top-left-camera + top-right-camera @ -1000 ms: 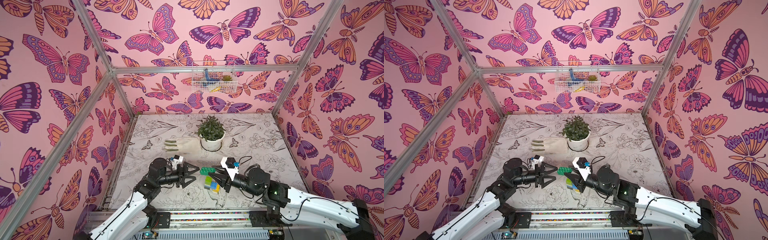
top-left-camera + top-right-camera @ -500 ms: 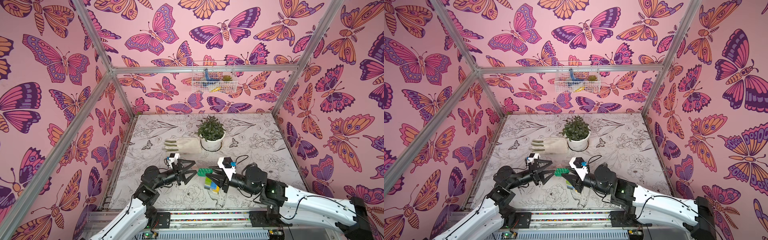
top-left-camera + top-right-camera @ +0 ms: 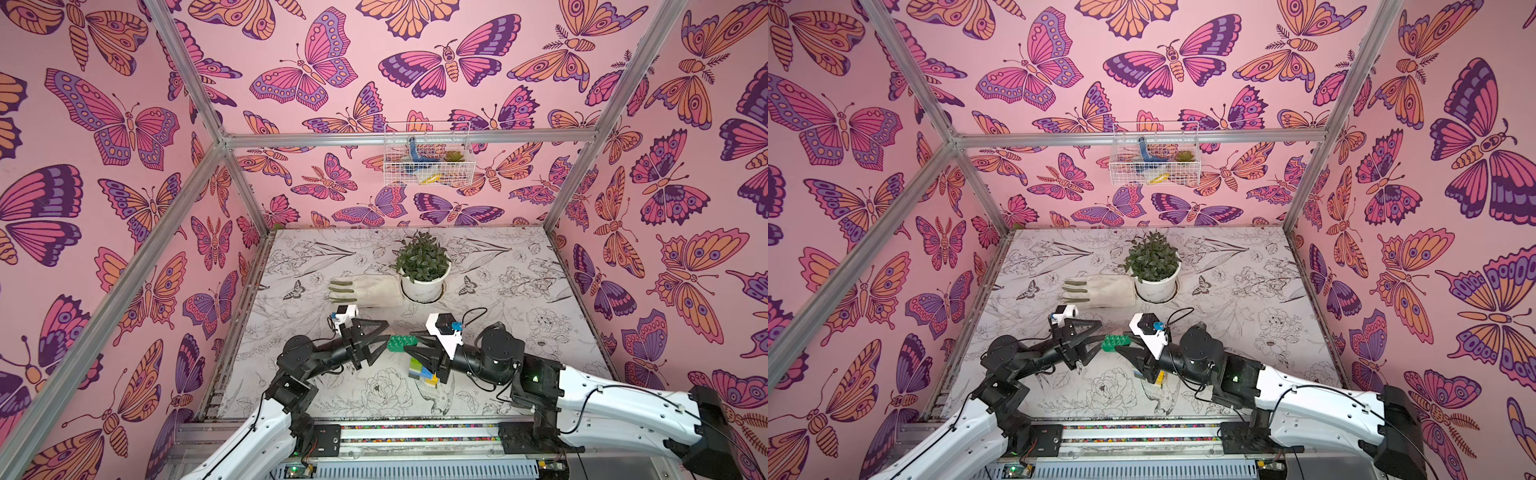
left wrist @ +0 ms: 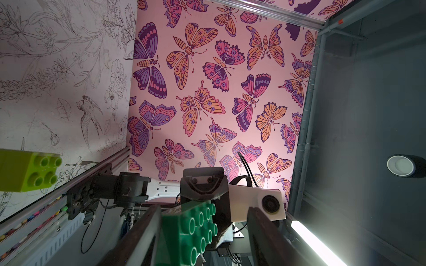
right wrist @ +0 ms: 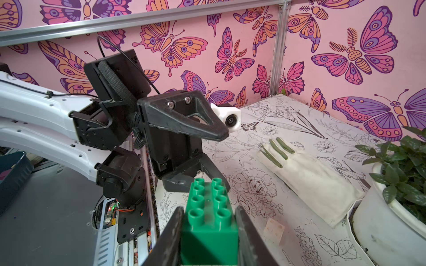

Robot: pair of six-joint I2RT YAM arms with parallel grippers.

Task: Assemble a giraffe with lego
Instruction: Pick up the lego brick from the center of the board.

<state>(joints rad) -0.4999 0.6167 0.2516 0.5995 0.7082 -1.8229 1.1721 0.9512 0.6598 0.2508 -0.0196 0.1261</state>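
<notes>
Your right pincer is clenching one end of the long dark green brick, reaching in from the brick's 3 o'clock, and both its fingers are pressing flat on the brick's sides in the right wrist view. It is holding the brick studs-up and clear of the bench, a little toward 6 o'clock from the bench's middle. Your left pincer is coming in from the brick's 9 o'clock and is standing released around the free end. In the left wrist view one finger is sitting against the brick, while the other finger is standing apart from it with a clear gap, so it is not gripping. The part-built giraffe is standing on the bench at the brick's 5 o'clock, showing lime, blue and yellow bricks. Your right pincer is partly covering it in both top views, and you cannot tell whether the two are touching. Its lime top brick is showing four bare studs. A pale square brick is lying on the bench below the green one. Toward 12 o'clock a potted plant is standing, and a white glove is lying at its 9 o'clock, touching the pot
</notes>
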